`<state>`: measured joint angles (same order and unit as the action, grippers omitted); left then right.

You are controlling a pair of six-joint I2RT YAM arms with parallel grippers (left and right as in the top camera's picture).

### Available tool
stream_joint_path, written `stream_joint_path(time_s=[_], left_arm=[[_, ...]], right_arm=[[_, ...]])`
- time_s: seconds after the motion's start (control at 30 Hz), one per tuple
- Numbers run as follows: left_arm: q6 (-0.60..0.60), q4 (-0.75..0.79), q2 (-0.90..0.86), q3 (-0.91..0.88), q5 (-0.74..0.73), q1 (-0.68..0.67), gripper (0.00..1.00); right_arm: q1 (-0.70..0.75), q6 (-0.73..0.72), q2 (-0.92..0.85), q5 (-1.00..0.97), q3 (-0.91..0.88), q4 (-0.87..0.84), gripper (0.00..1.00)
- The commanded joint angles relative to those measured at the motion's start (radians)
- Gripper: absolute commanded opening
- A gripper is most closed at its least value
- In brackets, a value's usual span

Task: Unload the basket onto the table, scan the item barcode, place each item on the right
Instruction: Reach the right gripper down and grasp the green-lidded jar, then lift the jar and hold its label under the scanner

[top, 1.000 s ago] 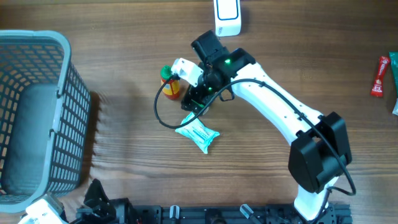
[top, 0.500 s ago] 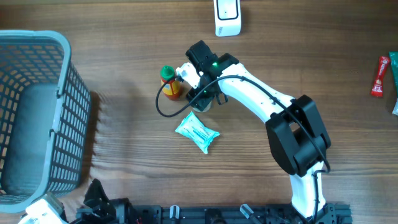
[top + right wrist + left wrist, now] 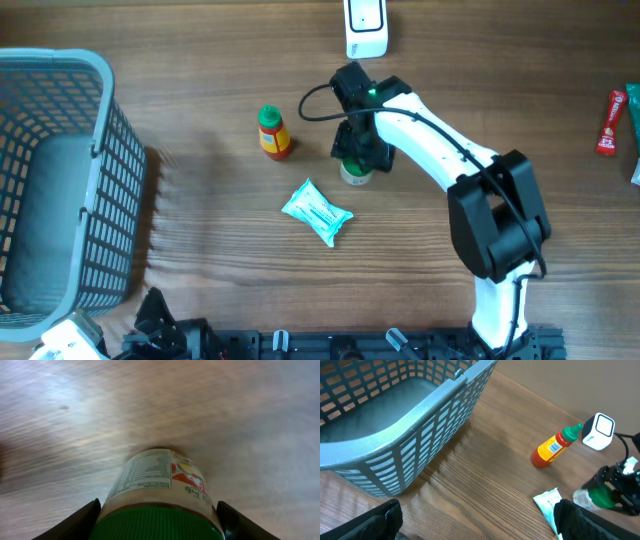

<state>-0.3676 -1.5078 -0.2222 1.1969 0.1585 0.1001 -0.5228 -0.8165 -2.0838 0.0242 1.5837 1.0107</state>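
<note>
Clamping green-lid jar (image 3: 159, 491) w/ R fingers (image 3: 84, 519), open tabletop (image 3: 210, 255) beside; L fingers (image 3: 376, 523) wide apart, empty.

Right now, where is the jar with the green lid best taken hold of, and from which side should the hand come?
Grip the jar at its green lid, coming straight down from above. It stands upright on the table, and the round lid gives the fingers two opposite sides. The right hand sits on it this way, leaving the label uncovered.
</note>
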Motion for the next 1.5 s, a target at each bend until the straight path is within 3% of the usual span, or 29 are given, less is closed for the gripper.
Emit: stream_joint_path(time_s=[0.0,0.23,0.4,0.5,0.53,0.6,0.67,0.8,0.97,1.17,1.47], left_arm=[[0.016,0.003,0.006,0.002,-0.001,0.007,1.0],[0.016,0.003,0.006,0.002,-0.001,0.007,1.0],[0.016,0.003,0.006,0.002,-0.001,0.007,1.0],[0.016,0.003,0.006,0.002,-0.001,0.007,1.0],[0.016,0.003,0.006,0.002,-0.001,0.007,1.0],[0.017,0.003,0.006,0.002,-0.001,0.007,1.0],[0.016,0.003,0.006,0.002,-0.001,0.007,1.0],[0.016,0.003,0.006,0.002,-0.001,0.007,1.0],[0.016,0.003,0.006,0.002,-0.001,0.007,1.0],[0.016,0.003,0.006,0.002,-0.001,0.007,1.0],[0.016,0.003,0.006,0.002,-0.001,0.007,1.0]], right_arm=[[-0.004,-0.07,0.003,-0.033,-0.037,0.023,1.0],[-0.003,-0.037,0.108,-0.04,-0.037,0.043,1.0],[-0.003,0.136,0.193,-0.04,-0.037,-0.1,1.0],[-0.004,0.344,0.189,-0.033,-0.037,-0.124,1.0],[-0.004,0.333,0.19,-0.039,-0.038,-0.116,1.0],[-0.002,-0.01,0.19,-0.044,-0.038,-0.031,1.0],[-0.002,-0.103,0.189,-0.044,-0.038,-0.034,1.0],[-0.003,0.008,0.189,-0.05,-0.06,-0.071,1.0],[-0.003,0.079,0.174,-0.03,-0.222,-0.208,0.99],[-0.004,0.141,0.123,-0.013,-0.223,-0.222,0.94],[-0.003,0.159,0.045,0.064,-0.221,-0.248,0.66]])
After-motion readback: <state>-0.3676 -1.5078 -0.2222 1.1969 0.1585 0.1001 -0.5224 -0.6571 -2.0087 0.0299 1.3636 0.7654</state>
